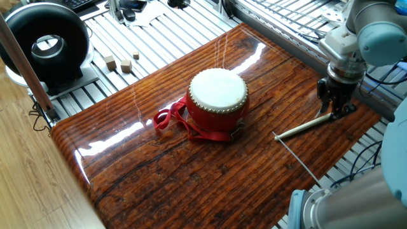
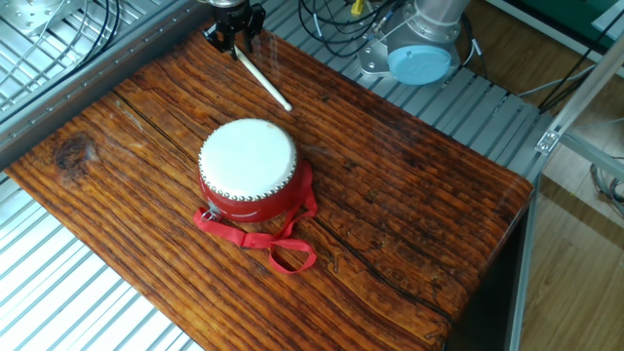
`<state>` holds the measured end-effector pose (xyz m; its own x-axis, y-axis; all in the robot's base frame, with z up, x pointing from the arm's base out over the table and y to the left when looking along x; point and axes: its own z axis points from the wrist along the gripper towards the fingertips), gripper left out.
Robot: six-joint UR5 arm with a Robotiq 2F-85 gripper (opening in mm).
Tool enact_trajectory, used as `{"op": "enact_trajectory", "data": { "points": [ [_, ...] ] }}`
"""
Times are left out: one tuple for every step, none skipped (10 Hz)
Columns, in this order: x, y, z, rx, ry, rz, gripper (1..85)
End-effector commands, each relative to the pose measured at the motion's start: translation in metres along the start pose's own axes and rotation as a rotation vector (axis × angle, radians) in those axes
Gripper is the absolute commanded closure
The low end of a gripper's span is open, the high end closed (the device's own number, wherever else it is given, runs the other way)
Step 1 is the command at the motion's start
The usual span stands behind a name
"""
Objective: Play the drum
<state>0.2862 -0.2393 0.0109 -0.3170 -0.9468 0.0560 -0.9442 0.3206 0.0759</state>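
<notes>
Grasping comes first: end effector sits partly open at the drumstick end, three o'clock of the drum; next, lift and strike.

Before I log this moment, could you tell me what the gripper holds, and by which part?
The gripper is down at one end of the drumstick lying on the table; whether its fingers are clamped cannot be told.

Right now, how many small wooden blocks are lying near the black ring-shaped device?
3, all on the slatted metal surface beside the device: one, one right next to it, and a smaller one farther back. Others may be hidden.
</notes>
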Motion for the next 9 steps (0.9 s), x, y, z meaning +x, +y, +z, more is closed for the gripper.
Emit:
{"op": "enact_trajectory", "data": {
  "points": [
    [-0.0029,-0.0038,0.0018,0.012,-0.014,0.001,48.3],
    [-0.0041,-0.0043,0.0021,0.014,-0.018,-0.003,48.3],
    [-0.0059,-0.0032,0.0026,0.010,-0.023,-0.004,48.3],
    [-0.0066,-0.0027,0.0032,0.010,-0.025,-0.004,48.3],
    [-0.0073,-0.0023,0.0038,0.009,-0.026,-0.004,48.3],
    [-0.0080,-0.0021,0.0039,0.008,-0.029,-0.004,48.7],
    [-0.0083,-0.0028,0.0039,0.011,-0.030,-0.006,49.3],
    [-0.0085,-0.0048,0.0039,0.019,-0.031,-0.007,50.3],
    [-0.0081,-0.0076,0.0042,0.029,-0.030,-0.008,51.7]
  ]
}}
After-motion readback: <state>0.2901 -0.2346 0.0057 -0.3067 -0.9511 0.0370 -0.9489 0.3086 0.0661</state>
